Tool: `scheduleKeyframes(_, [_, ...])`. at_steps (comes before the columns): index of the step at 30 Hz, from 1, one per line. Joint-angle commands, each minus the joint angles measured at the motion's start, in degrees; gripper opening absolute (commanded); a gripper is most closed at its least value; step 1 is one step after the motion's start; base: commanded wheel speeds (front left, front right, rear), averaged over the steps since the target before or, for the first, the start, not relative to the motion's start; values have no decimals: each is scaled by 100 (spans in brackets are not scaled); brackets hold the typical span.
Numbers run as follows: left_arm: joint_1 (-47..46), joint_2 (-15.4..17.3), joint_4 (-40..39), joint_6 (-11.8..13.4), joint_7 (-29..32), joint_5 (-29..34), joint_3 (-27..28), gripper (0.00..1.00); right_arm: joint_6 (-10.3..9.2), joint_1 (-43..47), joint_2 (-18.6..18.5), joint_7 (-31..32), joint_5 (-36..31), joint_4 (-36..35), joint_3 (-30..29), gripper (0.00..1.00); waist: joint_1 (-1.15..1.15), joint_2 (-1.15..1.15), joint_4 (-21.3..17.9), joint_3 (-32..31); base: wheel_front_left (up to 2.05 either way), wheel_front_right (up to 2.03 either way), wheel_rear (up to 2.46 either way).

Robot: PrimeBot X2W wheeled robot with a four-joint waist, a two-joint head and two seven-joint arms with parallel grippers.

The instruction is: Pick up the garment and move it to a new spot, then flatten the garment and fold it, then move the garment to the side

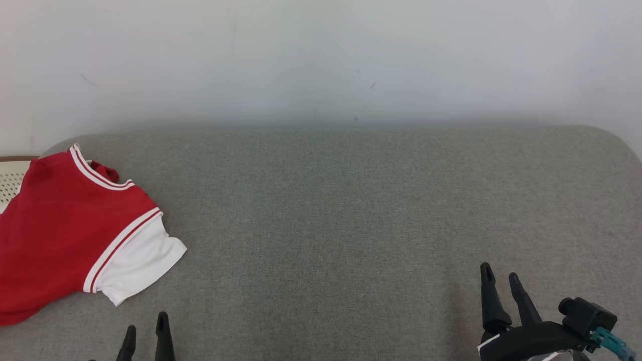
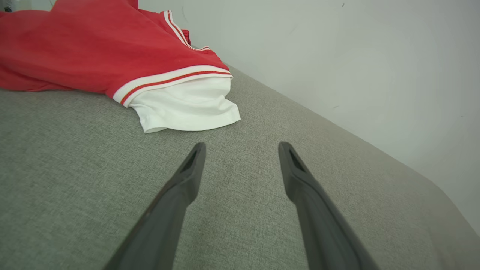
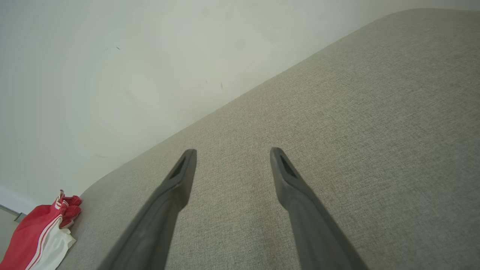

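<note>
Far left, head view: garment (image 1: 60, 225), a red shirt with red-and-white striped trim, lies rumpled on the grey upholstered surface (image 1: 351, 225), running off the left edge of frame. Its white sleeve (image 1: 140, 260) points out toward the middle of the surface. A cream perforated item (image 1: 10, 180) shows behind the garment at the frame edge; I cannot tell what it is.

Lower left: my left end effector (image 1: 146, 323) hangs over bare fabric just beside the sleeve, not touching it. In the left wrist view the fingers are spread wide with nothing between them, and the sleeve hem lies just beyond the tips.

Centre: bare grey weave, with a pale wall (image 1: 321, 60) behind it.

Lower right: my right end effector (image 1: 499, 272) is over the surface, well apart from the garment. Fingers are spread and hold nothing. In the right wrist view the garment sits at the far corner of the surface, small in the lower left of frame.
</note>
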Motion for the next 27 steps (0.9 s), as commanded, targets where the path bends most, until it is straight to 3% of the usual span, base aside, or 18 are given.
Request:
scheduleKeyframes(1, [-5, 68, -61, 37, -44, 147, -21, 100, 2, -86, -31, -55, -159, -32, 35, 100, 0, 0, -1, -1, 0, 0, 0])
scheduleKeyframes(14, [-9, 208, -69, 291, -216, 872, -212, 100, 3, -142, -32, -284, -1006, 34, 154, 100, 0, 0, -17, -19, 0, 0, 0])
scheduleKeyframes(27, [-14, 336, -127, 363, -366, 1438, -331, 100, 3, -151, -33, -464, -1557, 206, 303, 100, 0, 0, -66, -33, 0, 0, 0])
